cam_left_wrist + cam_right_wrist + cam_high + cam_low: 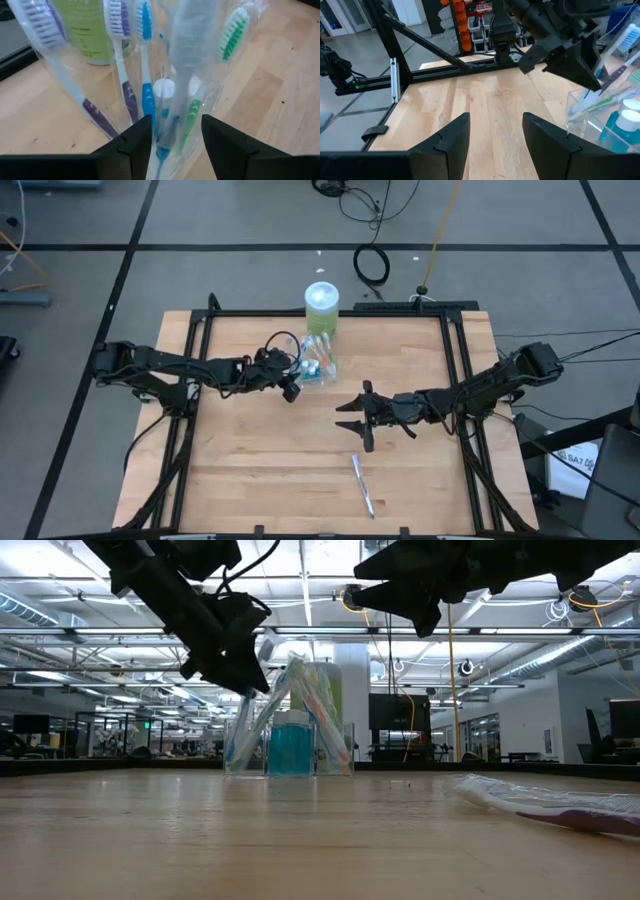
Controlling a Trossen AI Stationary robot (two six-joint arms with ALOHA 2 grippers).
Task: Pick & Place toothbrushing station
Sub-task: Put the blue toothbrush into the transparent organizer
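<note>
Clear plastic forms the small cup (318, 370) that stands upright on the pale wooden table (250, 470), toward its far middle, holding a fan of slim wrapped toothbrushes (145, 60) with purple, blue and green bristles and small teal white-capped bottles (292, 743). Just behind the cup stands a larger green cylindrical container with a pale lid (322, 308).

The left gripper (293, 383) hangs right beside the cup on its left; in its wrist view the two dark fingers (132, 145) are parted, with wrapped brushes rising in the gap between them, and no finger is seen pressing on any brush.

The right gripper (357, 418) hovers above the table's middle, apart from the cup, its fingers (445, 140) spread over bare wood and holding nothing.

One more toothbrush in a clear wrapper (362, 484) lies flat near the table's front edge, well apart from the cup.
</note>
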